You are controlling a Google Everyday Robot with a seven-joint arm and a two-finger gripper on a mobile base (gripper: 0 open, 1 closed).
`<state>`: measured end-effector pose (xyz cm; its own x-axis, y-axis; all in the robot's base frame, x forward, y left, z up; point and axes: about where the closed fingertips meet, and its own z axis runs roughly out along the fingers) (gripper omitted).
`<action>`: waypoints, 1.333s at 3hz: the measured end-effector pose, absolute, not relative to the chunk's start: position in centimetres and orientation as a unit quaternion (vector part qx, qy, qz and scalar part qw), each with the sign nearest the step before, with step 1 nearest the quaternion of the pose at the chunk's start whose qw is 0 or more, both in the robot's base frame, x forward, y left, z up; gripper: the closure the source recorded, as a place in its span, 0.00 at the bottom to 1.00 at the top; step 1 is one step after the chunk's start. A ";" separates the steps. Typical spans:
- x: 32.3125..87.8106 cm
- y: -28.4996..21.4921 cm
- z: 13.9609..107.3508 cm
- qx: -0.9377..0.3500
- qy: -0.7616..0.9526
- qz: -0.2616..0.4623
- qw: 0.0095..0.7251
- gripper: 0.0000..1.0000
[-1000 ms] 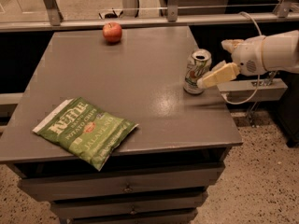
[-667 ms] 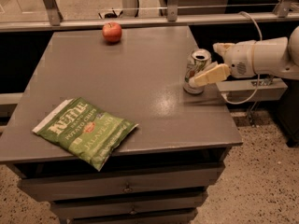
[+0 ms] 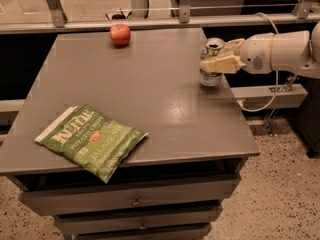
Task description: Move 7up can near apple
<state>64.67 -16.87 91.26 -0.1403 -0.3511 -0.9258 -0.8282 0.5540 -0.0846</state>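
At the right edge of the grey cabinet top [image 3: 150,89], your gripper [image 3: 215,58] is reaching in from the side. Its two cream fingers [image 3: 222,64] are closing on the 7up can [image 3: 210,78] between them. One finger is crossing the front of the can at mid-height and the other is showing just behind its silver top. The can is standing upright near the far right corner of the top. You cannot tell from this angle whether its base is touching the surface.

The white arm [image 3: 285,51] is stretching out level from the right side of the scene, and a pale cable [image 3: 260,104] is hanging below it beside the cabinet.

The apple [image 3: 120,34] is sitting at the far edge of the top, left of centre, well apart from the can, with bare grey surface lying between them. A green chip bag [image 3: 90,140] is lying flat at the near left, with one corner hanging over the front edge. Drawers [image 3: 135,200] are showing below the top, and a speckled floor [image 3: 280,194] is running along the right.
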 end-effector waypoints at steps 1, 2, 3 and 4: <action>64.6 -16.4 90.8 -0.412 0.719 0.237 0.508 0.95; 65.0 -15.6 90.6 -0.414 0.715 0.241 0.509 1.00; 67.1 -12.8 89.8 -0.417 0.702 0.253 0.518 1.00; 72.7 -7.6 90.2 -0.419 0.679 0.254 0.546 1.00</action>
<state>72.71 -7.60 90.21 -0.0515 -0.2910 -0.9553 -0.8472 0.5192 -0.1125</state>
